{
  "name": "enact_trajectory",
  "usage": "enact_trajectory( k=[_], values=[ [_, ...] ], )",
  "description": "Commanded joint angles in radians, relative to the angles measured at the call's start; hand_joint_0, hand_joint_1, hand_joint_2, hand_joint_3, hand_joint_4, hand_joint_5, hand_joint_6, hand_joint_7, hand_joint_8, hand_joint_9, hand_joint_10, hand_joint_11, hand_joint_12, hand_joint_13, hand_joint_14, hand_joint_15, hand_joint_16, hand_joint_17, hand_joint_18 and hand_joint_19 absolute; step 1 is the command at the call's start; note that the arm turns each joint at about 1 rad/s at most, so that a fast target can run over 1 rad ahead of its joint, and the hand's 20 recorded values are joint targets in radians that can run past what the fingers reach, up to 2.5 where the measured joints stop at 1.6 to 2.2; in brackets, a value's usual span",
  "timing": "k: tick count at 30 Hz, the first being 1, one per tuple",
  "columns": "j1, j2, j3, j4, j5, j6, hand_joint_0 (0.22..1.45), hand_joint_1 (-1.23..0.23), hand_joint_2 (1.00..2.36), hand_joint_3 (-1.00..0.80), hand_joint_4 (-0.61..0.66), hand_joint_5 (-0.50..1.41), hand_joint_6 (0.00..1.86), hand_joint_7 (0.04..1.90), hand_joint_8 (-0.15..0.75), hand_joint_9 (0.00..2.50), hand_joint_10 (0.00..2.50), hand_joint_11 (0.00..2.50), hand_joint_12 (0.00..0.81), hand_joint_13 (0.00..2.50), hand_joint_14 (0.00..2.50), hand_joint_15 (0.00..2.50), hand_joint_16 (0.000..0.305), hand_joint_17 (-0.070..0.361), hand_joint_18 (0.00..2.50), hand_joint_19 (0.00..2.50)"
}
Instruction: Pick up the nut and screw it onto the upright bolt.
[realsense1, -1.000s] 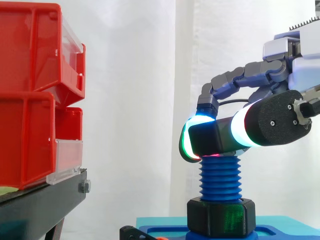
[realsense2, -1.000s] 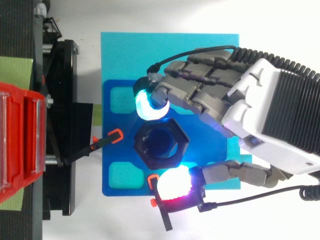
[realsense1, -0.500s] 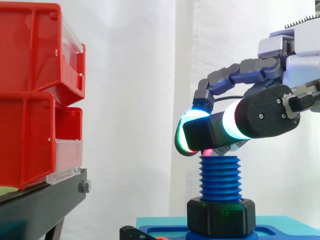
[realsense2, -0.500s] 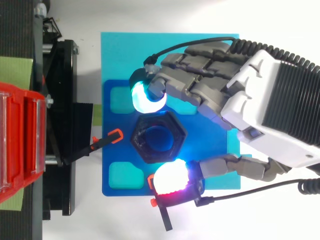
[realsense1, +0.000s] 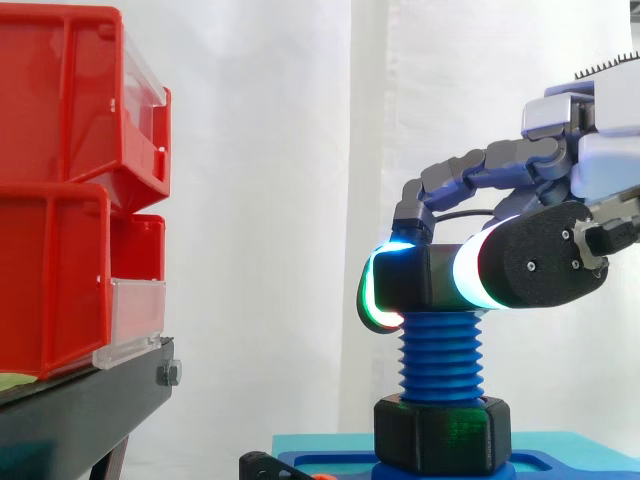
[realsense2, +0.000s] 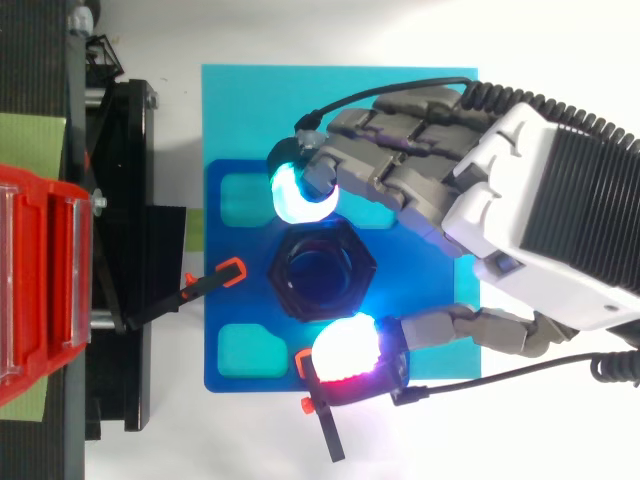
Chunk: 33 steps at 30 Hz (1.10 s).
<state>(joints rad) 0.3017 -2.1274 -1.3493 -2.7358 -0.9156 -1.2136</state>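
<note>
Robot hand (realsense2: 530, 190) level from right, fingers curled, pads clamped on nut (realsense2: 281, 275) atop upright bolt (realsense1: 440, 355).

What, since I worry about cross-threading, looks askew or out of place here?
Nothing stands out. The nut sits about level on top of the upright blue bolt, pinched between fingertips of the robot hand. The bolt stands straight on its blue base.
</note>
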Motion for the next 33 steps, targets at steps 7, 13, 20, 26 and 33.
enact_trajectory(
  k=[7,13,20,26,33],
  values=[
    [-0.001,0.0,-0.004,0.041,0.0,-0.007,0.56,-0.66,1.0,-0.5,0.2,-0.13,0.5,1.26,0.278,0.78,0.01,0.26,0.309,0.6,0.0,0.08,0.039,0.088,0.57,0.25],
    [-0.001,0.0,-0.004,0.044,-0.002,-0.018,0.56,-0.66,1.0,-0.5,0.2,-0.13,0.5,1.25,0.276,0.78,0.01,0.27,0.308,0.6,0.0,0.08,0.039,0.087,0.57,0.25],
    [0.001,-0.006,-0.005,0.053,-0.002,-0.02,0.56,-0.66,1.0,-0.5,0.2,-0.13,0.5,1.25,0.277,0.78,0.01,0.26,0.309,0.6,0.0,0.08,0.039,0.087,0.57,0.25],
    [-0.001,-0.022,-0.005,0.057,-0.002,-0.02,0.56,-0.66,1.0,-0.5,0.2,-0.13,0.5,1.25,0.276,0.78,0.01,0.27,0.308,0.6,0.0,0.08,0.039,0.087,0.57,0.25],
    [-0.001,-0.022,-0.005,0.053,0.0,-0.02,0.56,-0.66,1.0,-0.5,0.2,-0.13,0.5,1.26,0.277,0.78,0.01,0.27,0.309,0.6,0.0,0.08,0.039,0.087,0.57,0.25]
  ],
)
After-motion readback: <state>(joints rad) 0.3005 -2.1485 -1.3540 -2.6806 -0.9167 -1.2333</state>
